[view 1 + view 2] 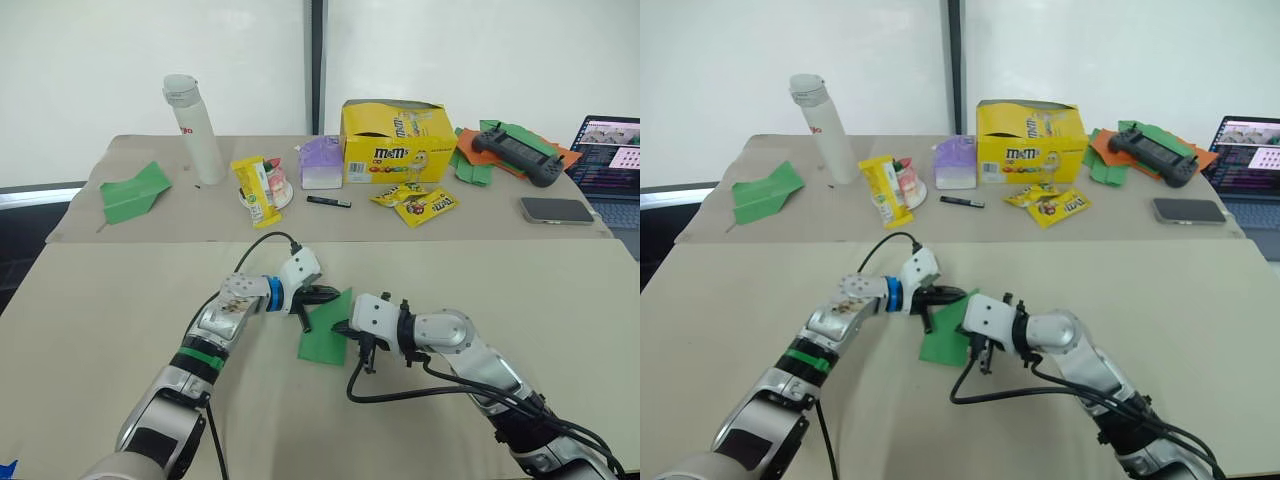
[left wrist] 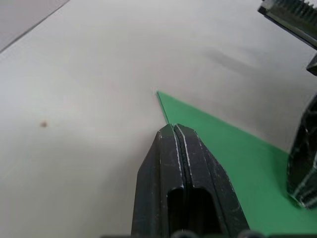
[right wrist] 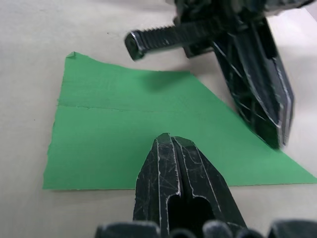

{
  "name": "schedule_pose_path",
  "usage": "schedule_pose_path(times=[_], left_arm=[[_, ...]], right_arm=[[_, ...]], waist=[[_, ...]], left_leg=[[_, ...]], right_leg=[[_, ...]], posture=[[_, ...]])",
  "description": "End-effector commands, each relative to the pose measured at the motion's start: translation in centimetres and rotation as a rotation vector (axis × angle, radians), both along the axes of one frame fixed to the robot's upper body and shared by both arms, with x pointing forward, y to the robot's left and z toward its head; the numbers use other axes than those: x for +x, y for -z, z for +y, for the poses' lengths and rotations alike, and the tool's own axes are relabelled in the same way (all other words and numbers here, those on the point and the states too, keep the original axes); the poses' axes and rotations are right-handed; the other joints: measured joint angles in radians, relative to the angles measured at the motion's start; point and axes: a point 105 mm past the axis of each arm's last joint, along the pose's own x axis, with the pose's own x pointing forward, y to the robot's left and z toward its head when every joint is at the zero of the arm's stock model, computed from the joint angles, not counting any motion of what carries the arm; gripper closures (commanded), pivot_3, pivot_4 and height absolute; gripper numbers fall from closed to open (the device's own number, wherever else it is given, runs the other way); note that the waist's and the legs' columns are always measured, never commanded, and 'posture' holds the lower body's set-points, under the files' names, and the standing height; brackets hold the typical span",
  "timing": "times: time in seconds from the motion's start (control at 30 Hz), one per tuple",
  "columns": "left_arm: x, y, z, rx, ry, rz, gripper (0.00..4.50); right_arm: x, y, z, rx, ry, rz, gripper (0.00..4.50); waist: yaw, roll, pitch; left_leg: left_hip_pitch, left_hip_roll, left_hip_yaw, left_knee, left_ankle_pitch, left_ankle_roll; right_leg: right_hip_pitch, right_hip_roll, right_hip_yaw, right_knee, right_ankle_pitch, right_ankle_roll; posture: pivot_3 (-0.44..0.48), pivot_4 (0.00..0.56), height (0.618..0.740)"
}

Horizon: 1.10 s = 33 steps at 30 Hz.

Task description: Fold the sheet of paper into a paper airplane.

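Observation:
The sheet of paper (image 1: 322, 345) is bright green and lies flat on the near table as a creased wedge with one pointed corner. In the right wrist view a crease line runs across the sheet (image 3: 124, 129). My left gripper (image 1: 318, 296) is shut, its tip (image 2: 173, 128) down at the sheet's edge just behind the pointed corner. My right gripper (image 1: 343, 328) is shut too, and its tip (image 3: 169, 139) rests on the sheet's middle. The two grippers stand close together, a finger-length apart.
On the far table are a green paper plane with spread wings (image 1: 133, 190), a white bottle (image 1: 195, 130), a yellow candy box (image 1: 397, 140), snack packets (image 1: 415, 203), a black pen (image 1: 328, 202), a phone (image 1: 556, 210), a controller (image 1: 515, 152) on paper scraps, and a laptop (image 1: 612, 160).

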Motion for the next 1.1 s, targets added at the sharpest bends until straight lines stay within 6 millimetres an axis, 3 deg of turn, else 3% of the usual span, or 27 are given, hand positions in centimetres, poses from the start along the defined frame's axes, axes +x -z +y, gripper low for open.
schedule_pose_path(times=[0.03,0.33,0.53,0.8,1.0,1.1], left_arm=[[0.4,0.0,-1.4,0.024,0.048,-0.022,4.48],[1.2,0.4,-3.4,0.045,0.089,-0.053,4.48],[1.7,1.0,-3.6,0.064,0.061,-0.054,4.48],[0.2,0.9,-1.8,-0.012,0.065,-0.032,4.48],[-1.1,2.8,2.1,0.058,-0.035,-0.008,4.48],[-1.7,3.1,2.9,0.075,-0.059,-0.005,4.48]], right_arm=[[0.0,1.7,-1.1,-0.053,0.071,0.057,4.50],[-0.3,2.5,-1.4,-0.081,0.088,0.066,4.50],[-0.2,2.5,-1.4,-0.079,0.090,0.071,4.50],[0.0,2.5,-1.5,-0.087,0.079,0.078,4.50],[0.3,2.3,-1.2,-0.114,0.036,0.076,4.50],[0.6,2.2,-1.0,-0.120,0.023,0.074,4.50]], waist=[[0.005,0.000,0.000],[0.006,0.000,0.000],[0.006,0.000,0.000],[-0.004,0.000,0.000],[-0.008,0.000,-0.001],[-0.007,0.000,-0.002]], left_leg=[[0.000,0.000,0.000,0.000,0.000,0.000],[0.000,-0.001,0.000,0.001,0.000,0.000],[0.000,-0.001,0.000,0.001,0.000,0.000],[0.000,0.000,0.000,0.001,0.000,0.000],[0.001,0.000,0.000,0.001,0.000,0.000],[0.003,0.001,0.000,0.000,0.000,0.000]], right_leg=[[0.000,0.000,0.000,0.000,0.000,0.000],[0.000,0.000,0.000,0.000,-0.001,0.003],[0.001,0.000,0.000,0.000,-0.002,0.004],[0.000,0.000,0.000,0.000,-0.001,0.003],[0.001,0.000,0.000,0.000,0.000,0.001],[0.002,0.001,0.000,0.000,0.000,0.001]], posture=[[0.000,0.150,0.740],[0.000,0.150,0.740],[0.000,0.150,0.740],[0.000,0.150,0.740],[0.000,0.150,0.740],[0.000,0.150,0.740]])
